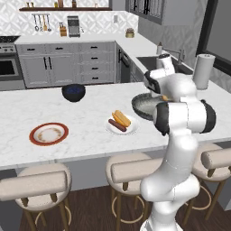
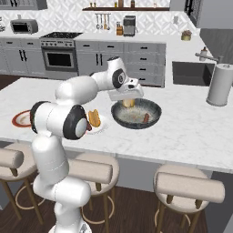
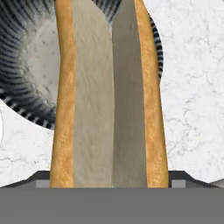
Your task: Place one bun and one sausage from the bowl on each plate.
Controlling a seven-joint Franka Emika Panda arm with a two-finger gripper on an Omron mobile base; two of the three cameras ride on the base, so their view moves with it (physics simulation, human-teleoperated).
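Bun (image 3: 109,96) fills hand cam, hiding fingertips; bowl (image 3: 26,65) partly covered.

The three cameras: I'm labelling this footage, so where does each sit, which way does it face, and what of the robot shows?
Left base view: behind the arm's left, facing forward and down over the counter; the arm rises lower right.
Right base view: behind its right; the arm rises lower left, gripper over the bowl.
Hand view: on the hand, looking along the gripper at a bun.
Both base views share bowl, white plate and red-rimmed plate.
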